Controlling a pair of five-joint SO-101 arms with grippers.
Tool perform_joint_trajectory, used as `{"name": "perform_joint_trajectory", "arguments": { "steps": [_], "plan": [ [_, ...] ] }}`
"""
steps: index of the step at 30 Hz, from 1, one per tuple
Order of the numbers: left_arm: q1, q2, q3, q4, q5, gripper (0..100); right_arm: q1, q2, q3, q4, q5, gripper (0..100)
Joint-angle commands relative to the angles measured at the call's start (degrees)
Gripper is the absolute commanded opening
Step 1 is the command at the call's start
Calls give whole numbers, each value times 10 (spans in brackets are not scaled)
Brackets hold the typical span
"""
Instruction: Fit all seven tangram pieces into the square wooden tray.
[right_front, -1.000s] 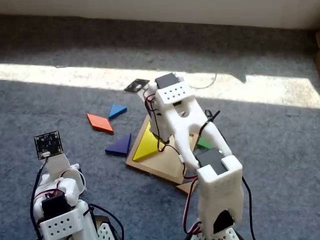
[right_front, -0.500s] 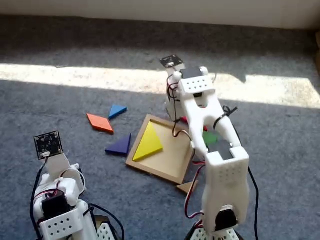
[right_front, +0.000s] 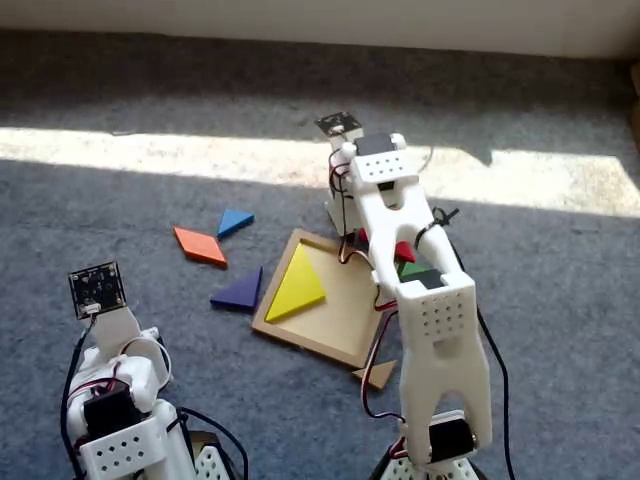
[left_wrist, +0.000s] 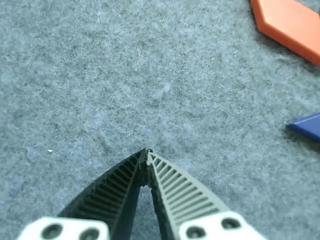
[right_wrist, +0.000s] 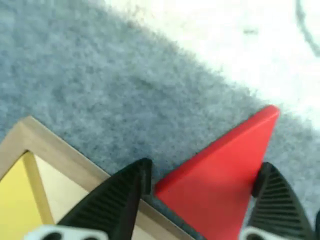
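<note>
Red triangle (right_wrist: 225, 170) lies on the grey carpet (right_wrist: 90, 65), just beside the wooden tray (right_wrist: 50, 145), between the right gripper's (right_wrist: 204, 175) spread fingers. One yellow triangle (right_front: 293, 287) sits inside the tray. Over carpet near the orange piece (left_wrist: 287, 25), the left gripper (left_wrist: 147, 156) has its fingers pressed together.

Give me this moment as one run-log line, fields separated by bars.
right pincer: open, around red triangle on carpet | left pincer: shut, above carpet | yellow triangle: in wooden tray
</note>
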Motion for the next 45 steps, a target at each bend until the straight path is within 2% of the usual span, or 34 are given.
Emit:
{"name": "perform_joint_trajectory", "arguments": {
  "steps": [1,7,16,23,32,36,40,45],
  "plan": [
    [-9,-15,6,-10,-1,6,18,-2,-26,16,-2,207],
    [-9,-15,6,-10,-1,6,29,-8,-28,30,14,202],
    [-9,-15,6,-10,-1,6,26,-32,-107,104,35,207],
    [-9,-15,6,-10,-1,6,26,-29,-128,135,35,348],
    [-8,-15,6,-10,-1,6,24,44,-116,131,34,351],
    [-7,-15,7,-10,-1,6,22,54,-116,169,52,351],
    [-7,-15,7,-10,-1,6,18,55,-113,182,62,339],
    [-7,-15,7,-10,-1,6,21,56,-113,182,62,199]
  ]
}}
